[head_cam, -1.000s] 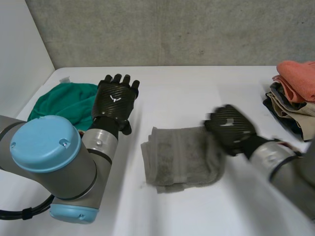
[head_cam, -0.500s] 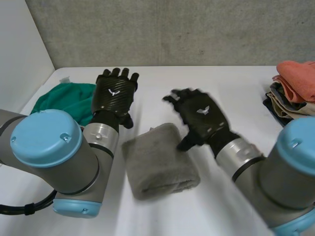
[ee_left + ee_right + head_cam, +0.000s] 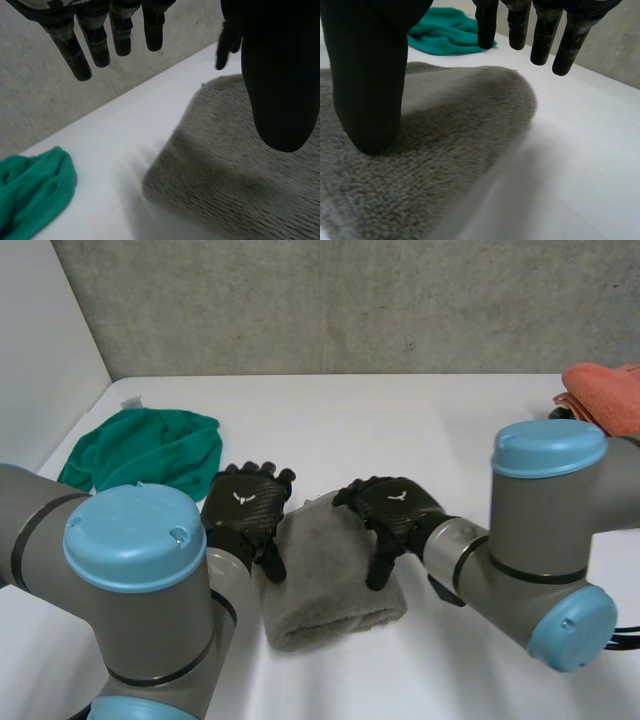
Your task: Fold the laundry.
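At grey towel (image 3: 335,575) sides: left robot hand (image 3: 243,515), right robot hand (image 3: 392,512), both slack-fingered, holding nothing | likely soft, light, floppy | pinch corners

The grey towel (image 3: 330,575) is thick terry cloth, matt, with a rough looped pile. The left hand (image 3: 243,515) and right hand (image 3: 395,508) have black backs of woven, carbon-fibre look, faintly glossy. The white tabletop (image 3: 400,420) is smooth with a soft sheen. Near its left edge the green cloth (image 3: 145,450) looks soft and fleecy.
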Motion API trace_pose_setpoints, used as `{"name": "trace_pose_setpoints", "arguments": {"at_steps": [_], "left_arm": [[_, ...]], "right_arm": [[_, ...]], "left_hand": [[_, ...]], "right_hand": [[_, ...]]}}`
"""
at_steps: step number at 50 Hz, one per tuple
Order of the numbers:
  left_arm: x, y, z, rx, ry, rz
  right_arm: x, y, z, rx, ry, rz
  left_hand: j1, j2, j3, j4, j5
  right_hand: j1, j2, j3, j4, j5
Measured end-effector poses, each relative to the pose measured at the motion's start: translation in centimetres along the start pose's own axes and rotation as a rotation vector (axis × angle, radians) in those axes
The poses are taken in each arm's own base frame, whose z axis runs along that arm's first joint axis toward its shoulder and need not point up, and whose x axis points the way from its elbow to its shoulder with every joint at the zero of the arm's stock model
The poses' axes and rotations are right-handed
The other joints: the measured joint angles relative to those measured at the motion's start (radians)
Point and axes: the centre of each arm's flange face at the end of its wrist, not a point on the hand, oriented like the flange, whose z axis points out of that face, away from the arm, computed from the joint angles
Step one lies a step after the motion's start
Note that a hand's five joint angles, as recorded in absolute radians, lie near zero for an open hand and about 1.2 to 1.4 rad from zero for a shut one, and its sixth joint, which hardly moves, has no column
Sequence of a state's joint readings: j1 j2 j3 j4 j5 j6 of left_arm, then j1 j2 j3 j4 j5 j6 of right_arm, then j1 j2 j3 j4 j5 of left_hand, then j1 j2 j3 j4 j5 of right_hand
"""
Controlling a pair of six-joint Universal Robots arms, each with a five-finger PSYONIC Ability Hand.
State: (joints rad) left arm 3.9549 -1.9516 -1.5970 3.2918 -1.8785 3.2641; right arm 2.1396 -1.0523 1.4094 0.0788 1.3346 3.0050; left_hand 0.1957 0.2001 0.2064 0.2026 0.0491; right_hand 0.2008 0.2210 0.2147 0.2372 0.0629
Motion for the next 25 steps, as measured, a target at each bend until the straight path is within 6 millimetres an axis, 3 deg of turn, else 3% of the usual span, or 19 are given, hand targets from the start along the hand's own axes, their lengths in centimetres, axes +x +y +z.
{"name": "trace_pose_setpoints", "arguments": {"at_steps": [5,11,18,25], "left_arm": [[0.1,0.6,-0.4,-0.025,-0.001,-0.012],[-0.2,0.7,-0.4,-0.026,-0.009,-0.013],[-0.2,0.8,-0.2,-0.029,-0.008,-0.011],[0.6,1.5,0.5,-0.044,0.011,0.003]], "right_arm": [[-1.9,-0.1,0.3,-0.014,-0.049,-0.018],[-2.6,0.0,0.6,-0.042,-0.070,-0.020],[-2.4,1.1,1.5,-0.081,-0.070,-0.037],[-0.3,3.1,2.1,-0.162,0.046,-0.149]], "left_hand": [[0.000,0.000,0.000,0.000,0.000],[0.000,0.000,0.000,0.000,0.000],[0.000,0.000,0.000,0.000,0.000],[0.000,0.000,0.000,0.000,0.000]], "right_hand": [[0.000,0.001,0.000,0.000,0.000],[0.000,0.000,0.000,0.000,0.000],[0.000,0.001,0.000,0.000,0.000],[0.000,0.001,-0.011,-0.004,0.000]]}}
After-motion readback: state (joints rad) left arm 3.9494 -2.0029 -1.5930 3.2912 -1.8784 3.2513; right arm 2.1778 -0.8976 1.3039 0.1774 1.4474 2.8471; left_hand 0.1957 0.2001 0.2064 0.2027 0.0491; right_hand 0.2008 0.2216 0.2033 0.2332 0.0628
